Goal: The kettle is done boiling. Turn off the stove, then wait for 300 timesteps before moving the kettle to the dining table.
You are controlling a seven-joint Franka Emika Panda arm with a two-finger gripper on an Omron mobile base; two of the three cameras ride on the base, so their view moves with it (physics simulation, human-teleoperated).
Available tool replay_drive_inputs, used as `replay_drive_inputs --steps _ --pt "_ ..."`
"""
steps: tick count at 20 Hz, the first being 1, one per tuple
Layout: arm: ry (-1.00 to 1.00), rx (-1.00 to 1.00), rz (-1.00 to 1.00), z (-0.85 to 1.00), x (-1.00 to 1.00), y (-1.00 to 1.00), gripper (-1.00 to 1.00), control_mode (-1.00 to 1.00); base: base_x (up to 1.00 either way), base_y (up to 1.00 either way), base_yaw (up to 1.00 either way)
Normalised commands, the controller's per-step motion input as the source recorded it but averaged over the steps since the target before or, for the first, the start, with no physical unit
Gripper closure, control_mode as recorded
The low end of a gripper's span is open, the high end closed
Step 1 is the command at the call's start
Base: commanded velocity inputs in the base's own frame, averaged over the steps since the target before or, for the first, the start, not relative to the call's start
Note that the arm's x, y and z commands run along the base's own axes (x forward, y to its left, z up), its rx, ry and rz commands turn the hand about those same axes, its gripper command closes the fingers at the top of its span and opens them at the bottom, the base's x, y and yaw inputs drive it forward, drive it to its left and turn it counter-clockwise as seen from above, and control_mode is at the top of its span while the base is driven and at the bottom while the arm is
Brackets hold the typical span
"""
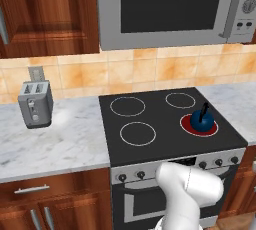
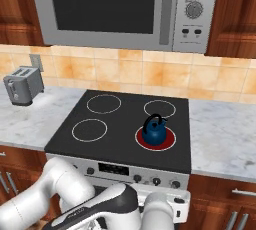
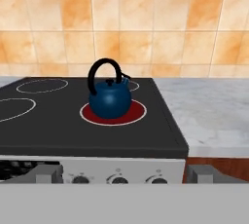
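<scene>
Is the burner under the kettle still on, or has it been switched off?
On. The front-right burner under the kettle glows red, while the stove's other three rings show only white outlines.

One kettle (image 2: pixel 154 130), dark blue with a black arched handle.
One stove (image 2: pixel 75 146), black glass top, stainless front.
Four burners on the stove: three with plain white rings, one glowing red (image 2: pixel 167 141) under the kettle.
Knobs on the stove front: five countable in the left base view, the arm hiding part of the row, so the full number cannot be told.
One toaster (image 1: pixel 35 104), grey, with two slots.
One microwave (image 2: pixel 125 9), grey, with one round dial (image 2: pixel 194 9) and two small buttons below it.
One wall outlet (image 1: pixel 36 73) behind the toaster.
</scene>
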Motion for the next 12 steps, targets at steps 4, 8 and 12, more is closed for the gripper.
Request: replay_drive_inputs --steps 4,8,12 --pt "0.00 -0.01 -0.01 -0.30 0.00 0.00 -1.00 -1.00 0.00 0.00 0.00" --pt "-0.01 0.00 -0.01 -0.25 0.00 0.00 -1.00 -1.00 0.00 0.00 0.00" --pt "-0.03 0.00 0.00 -0.20 0.01 0.00 -1.00 -1.00 0.00 0.00 0.00"
